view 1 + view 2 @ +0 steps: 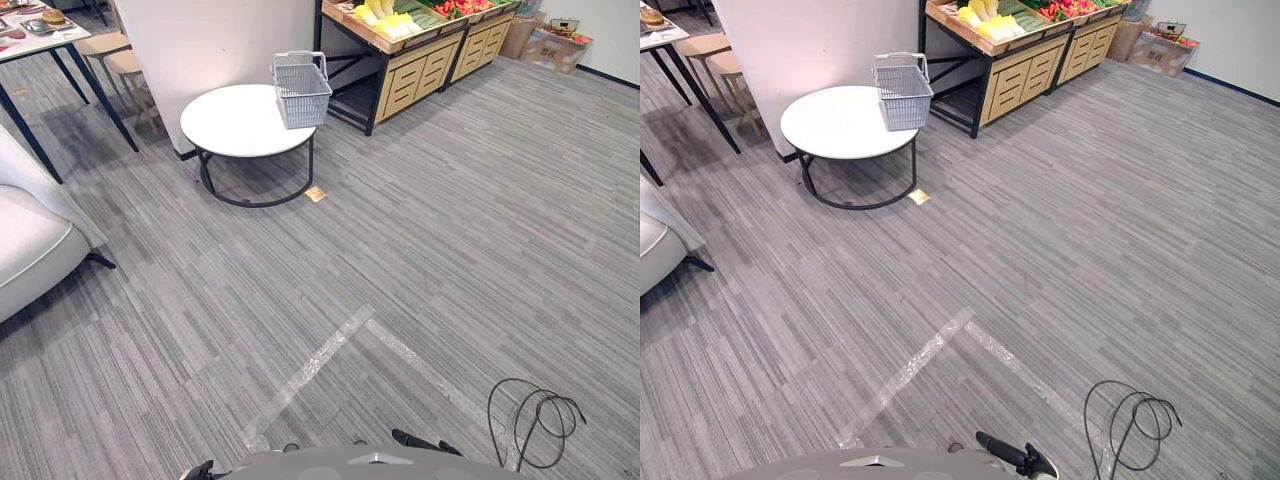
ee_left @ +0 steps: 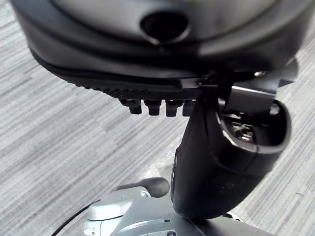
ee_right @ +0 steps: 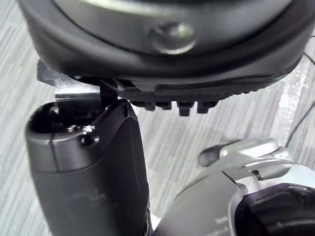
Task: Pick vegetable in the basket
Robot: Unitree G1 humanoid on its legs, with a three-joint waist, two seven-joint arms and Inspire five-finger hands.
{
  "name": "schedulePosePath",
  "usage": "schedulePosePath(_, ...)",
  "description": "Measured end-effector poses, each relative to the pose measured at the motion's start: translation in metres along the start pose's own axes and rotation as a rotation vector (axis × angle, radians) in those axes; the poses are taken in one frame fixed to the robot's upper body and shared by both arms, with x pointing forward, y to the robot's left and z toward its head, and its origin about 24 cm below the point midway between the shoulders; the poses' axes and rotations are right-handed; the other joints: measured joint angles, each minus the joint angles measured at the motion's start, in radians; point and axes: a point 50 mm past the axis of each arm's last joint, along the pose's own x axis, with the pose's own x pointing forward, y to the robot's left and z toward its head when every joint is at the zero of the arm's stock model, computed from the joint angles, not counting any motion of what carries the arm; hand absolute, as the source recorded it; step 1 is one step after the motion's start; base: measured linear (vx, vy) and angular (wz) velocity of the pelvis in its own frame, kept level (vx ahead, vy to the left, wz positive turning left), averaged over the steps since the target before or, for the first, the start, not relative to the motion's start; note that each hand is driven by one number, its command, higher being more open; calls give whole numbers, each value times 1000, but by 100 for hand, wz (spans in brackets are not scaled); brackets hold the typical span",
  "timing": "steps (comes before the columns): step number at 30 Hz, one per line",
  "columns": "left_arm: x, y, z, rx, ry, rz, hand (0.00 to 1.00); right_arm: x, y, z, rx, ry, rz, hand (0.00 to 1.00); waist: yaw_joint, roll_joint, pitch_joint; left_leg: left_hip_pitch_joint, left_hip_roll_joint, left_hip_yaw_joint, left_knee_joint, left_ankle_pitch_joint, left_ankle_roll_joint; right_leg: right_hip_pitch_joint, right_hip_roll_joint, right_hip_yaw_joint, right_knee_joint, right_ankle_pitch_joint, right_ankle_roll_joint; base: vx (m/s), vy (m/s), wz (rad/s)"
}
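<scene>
Left hand: hanging at my side, fingers relaxed, thumb loose, nothing in it. Right hand: same, slack and empty. Both are over bare floor, well apart from anything I need.

Task status, my read: not started. No vegetable picked; the approach comes first.

Where things are: vegetables sit on the wooden stand at the far end of the room. Basket sits on the round white surface, near the stand, at the rim on the stand's side.

Risks from here:
- Basket is close to the rim. Bumping the surface as I walk in, or dropping a vegetable in hard, could tip it off.
- Basket handle stands up. A hand coming in low could catch it and drag the basket.
- Small tan tag lies on the floor just beside the surface's dark frame, in the lane toward the stand. Possible slip point.
- Produce is piled. Pulling one piece could roll its neighbours off the stand.

Containers:
- Basket: grey wire, upright, looks empty from here.
- Stand trays: yellow and green produce at one end, red further along. Types too small to tell.
- Cardboard box beyond the stand: something in it, can't tell what.
</scene>
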Motion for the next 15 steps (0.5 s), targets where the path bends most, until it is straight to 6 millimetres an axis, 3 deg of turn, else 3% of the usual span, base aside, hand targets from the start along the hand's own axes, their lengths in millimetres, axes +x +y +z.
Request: schedulePosePath(15, 0, -1, -2, -10, 9, -2, 100, 0, 0, 0, -12, 11, 3, 100, 3, 3, 4, 32, 5, 28, 1, -7, -9, 21, 4, 25, -1, 3, 2, -31, -33, -5)
